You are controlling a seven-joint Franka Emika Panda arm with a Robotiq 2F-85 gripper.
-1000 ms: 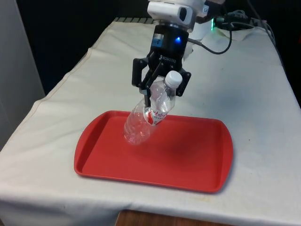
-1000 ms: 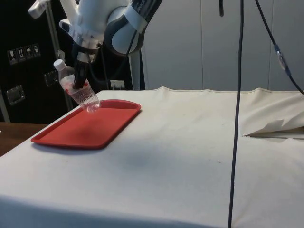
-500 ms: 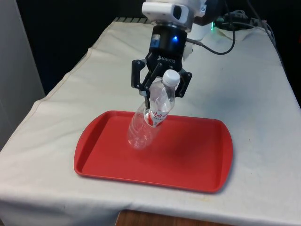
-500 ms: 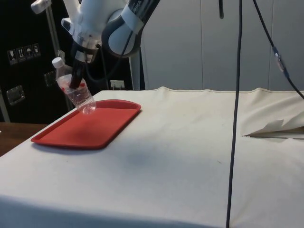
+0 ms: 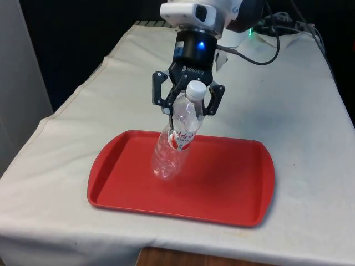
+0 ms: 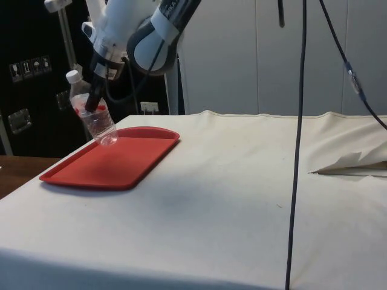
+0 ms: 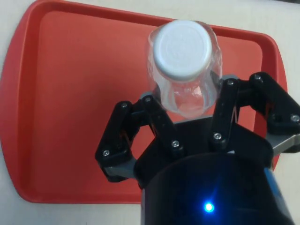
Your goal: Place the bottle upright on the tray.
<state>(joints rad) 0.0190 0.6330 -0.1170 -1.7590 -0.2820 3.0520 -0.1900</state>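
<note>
Nearest the front camera, white cloth (image 5: 310, 183) covers the table up to its edge; a strip of brown shows under the cloth's front hem; on the cloth lies a red tray (image 5: 222, 188), long side across the view, rim raised, corners rounded; tray surface bare apart from the bottle's shadow.

Over the tray's middle-left part, towards its far rim: clear plastic bottle (image 5: 175, 147) with white cap (image 5: 195, 88) and a red-printed label at mid-body; bottle tilted, cap up and leaning towards the front view's right, base lower and towards the front view's left; side view puts the base (image 6: 107, 138) just above the tray's far end (image 6: 151, 134), whether touching or slightly clear I cannot tell; bottle not yet standing upright.

Gripper (image 5: 187, 111): black, two fingers closed onto the bottle's upper body below the cap, one finger on each side; wrist view shows the cap (image 7: 183, 49) end-on with the fingers (image 7: 150, 117) pressed against the clear wall either side, red tray (image 7: 70, 93) beneath; gap between the fingers only as wide as the bottle.

Behind the gripper, white arm (image 5: 194, 14) comes down from above; black cable (image 5: 255, 58) trails over the cloth at the far end; side view: cloth rumpled into a fold (image 6: 351, 163) well apart from the tray, dark cable (image 6: 297, 145) hanging in the foreground.
</note>
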